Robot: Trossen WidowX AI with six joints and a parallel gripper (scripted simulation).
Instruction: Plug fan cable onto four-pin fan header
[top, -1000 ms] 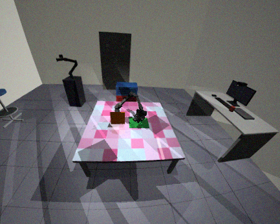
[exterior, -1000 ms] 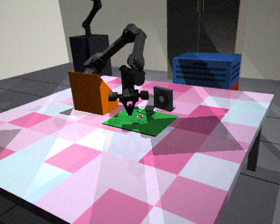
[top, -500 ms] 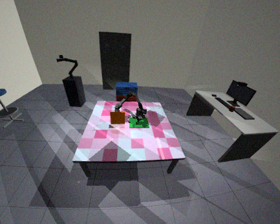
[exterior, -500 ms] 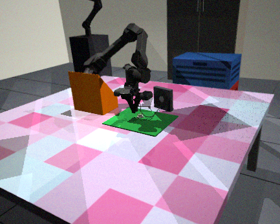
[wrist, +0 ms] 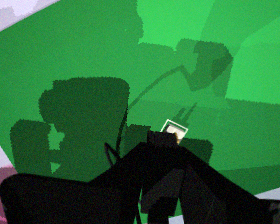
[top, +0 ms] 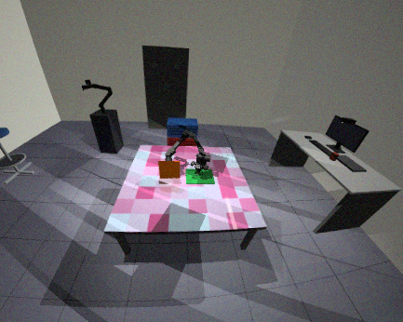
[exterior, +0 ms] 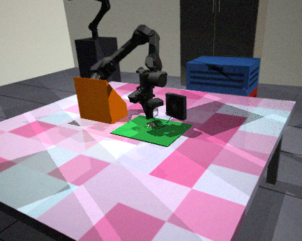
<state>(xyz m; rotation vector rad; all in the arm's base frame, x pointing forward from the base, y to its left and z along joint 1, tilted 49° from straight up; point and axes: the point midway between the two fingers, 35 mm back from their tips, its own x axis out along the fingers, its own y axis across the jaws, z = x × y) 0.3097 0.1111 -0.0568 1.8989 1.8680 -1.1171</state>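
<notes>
Pink-checked table [exterior: 213, 195] | arm [exterior: 144, 38] bent over green board [exterior: 137, 134] | jaws pointing down, clamped on plug [wrist: 162, 138] beside header [wrist: 174, 130]

Top looks down from afar, exterior sits near, both sharing the table [top: 187, 219].

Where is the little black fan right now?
In the exterior view the fan stands upright at the far edge of the green board, just right of the gripper, with the blue crate behind it.

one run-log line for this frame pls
phase: plug over header | gripper: shut on plug | header: just ahead of fingers | board: flat on table | seated: cannot tell | fan: upright beside board
</notes>
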